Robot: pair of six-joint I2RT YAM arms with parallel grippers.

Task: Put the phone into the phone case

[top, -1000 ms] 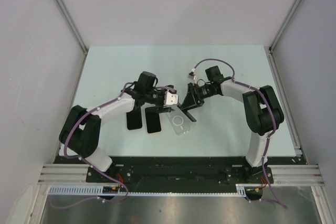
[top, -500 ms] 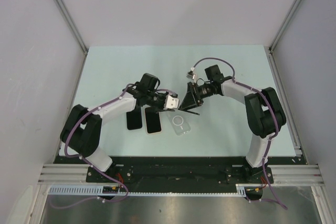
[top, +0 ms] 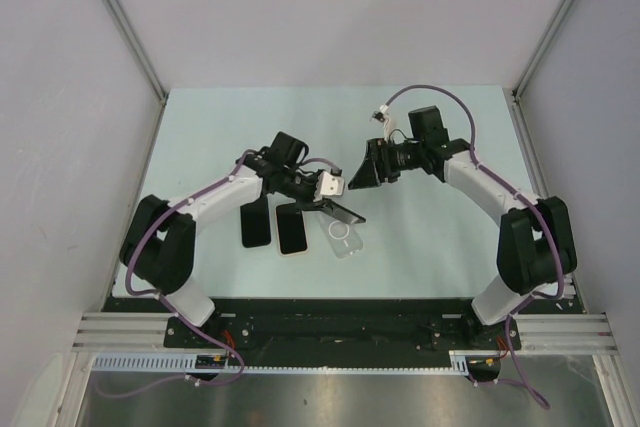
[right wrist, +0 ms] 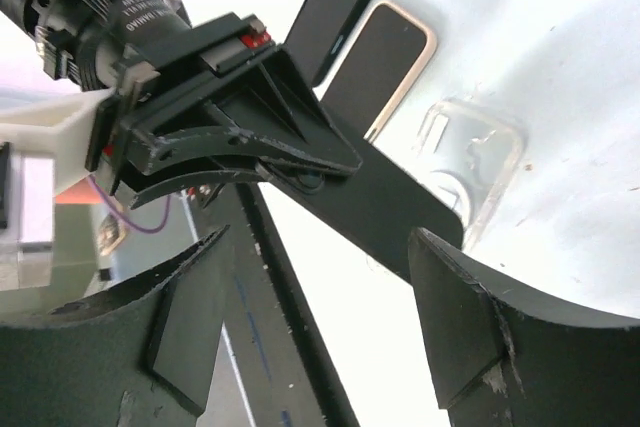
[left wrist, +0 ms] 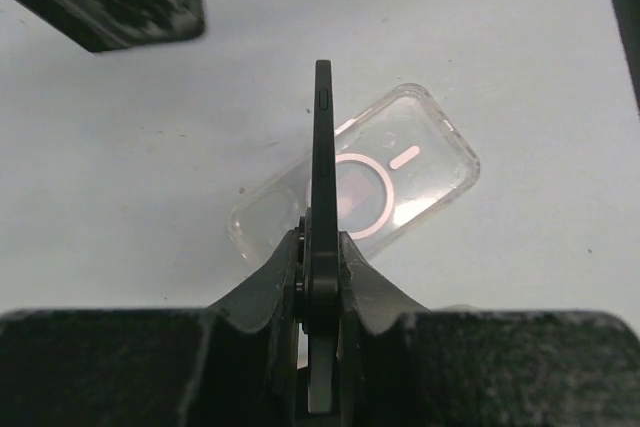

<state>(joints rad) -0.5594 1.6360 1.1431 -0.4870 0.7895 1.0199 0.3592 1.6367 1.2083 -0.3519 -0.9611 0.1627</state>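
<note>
The left arm stretches from its base at the near left toward the middle of the pale blue-green counter, its wrist angled down and to the right. The left gripper is pinched tight on one end of a slim, glossy black phone. The left wrist view shows this phone edge-on, clamped between both matte black fingers and raised off the surface. The right arm bends in from the far right. The right gripper hangs just beyond the held phone, jaws spread wide with nothing between them.

Beneath the held phone a clear plastic phone case lies flat on the counter. It has rounded corners, and a ring and a short bar are marked in its back panel. The phone's free end is above the case and apart from it.

Just left of the case, two more handsets lie flat, side by side: an all-black phone and a dark-faced phone with a pale beige rim.

In all there are three phones, one case and two arms.
</note>
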